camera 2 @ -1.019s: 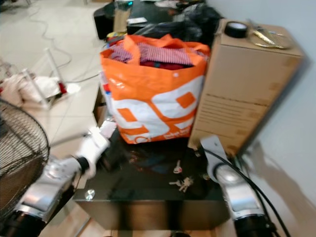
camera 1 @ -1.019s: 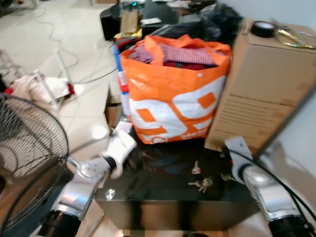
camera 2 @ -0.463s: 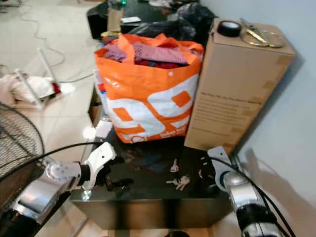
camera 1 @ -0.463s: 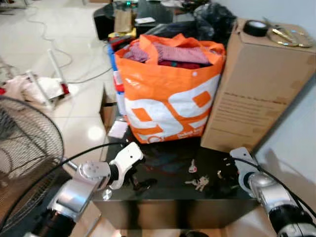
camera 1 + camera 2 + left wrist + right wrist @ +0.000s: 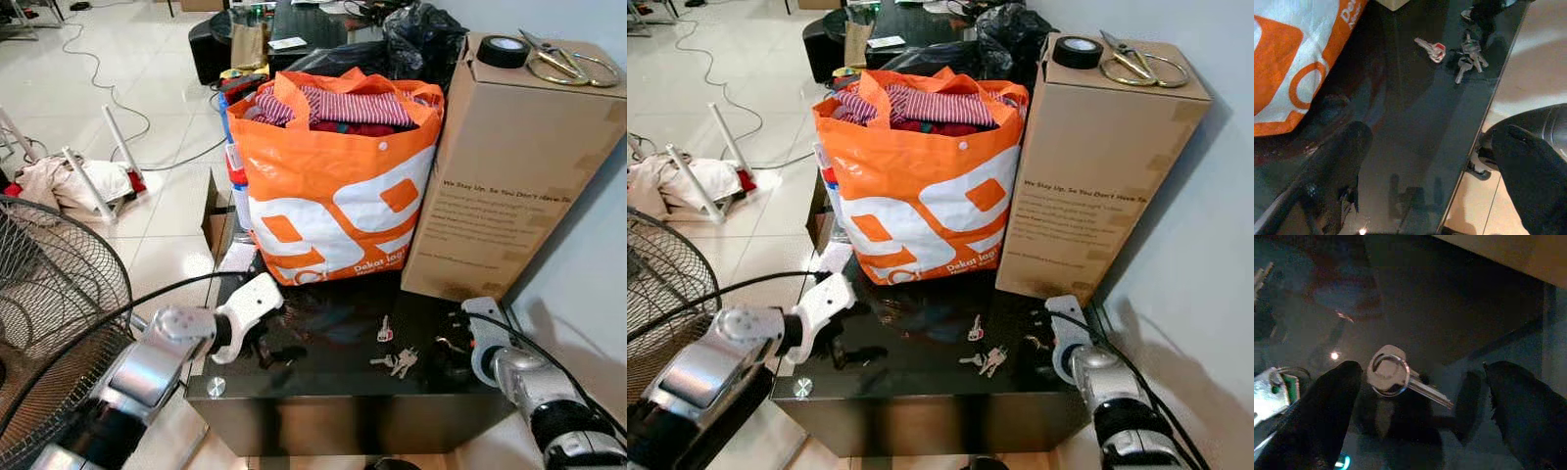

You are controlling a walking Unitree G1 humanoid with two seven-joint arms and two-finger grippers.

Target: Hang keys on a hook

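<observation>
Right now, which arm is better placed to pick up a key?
Right. The right hand is open with a single key lying between its fingers on the black table; the left hand sits farther off.

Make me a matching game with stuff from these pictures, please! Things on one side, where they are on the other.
Things:
1. roll of tape
2. bunch of keys
3. striped clothes
4. fan

Places:
A. inside the orange bag
B. on top of the cardboard box
C. on the floor by the robot's left arm
D. on the black table

Pairs: 1-B, 2-D, 3-A, 4-C
</observation>
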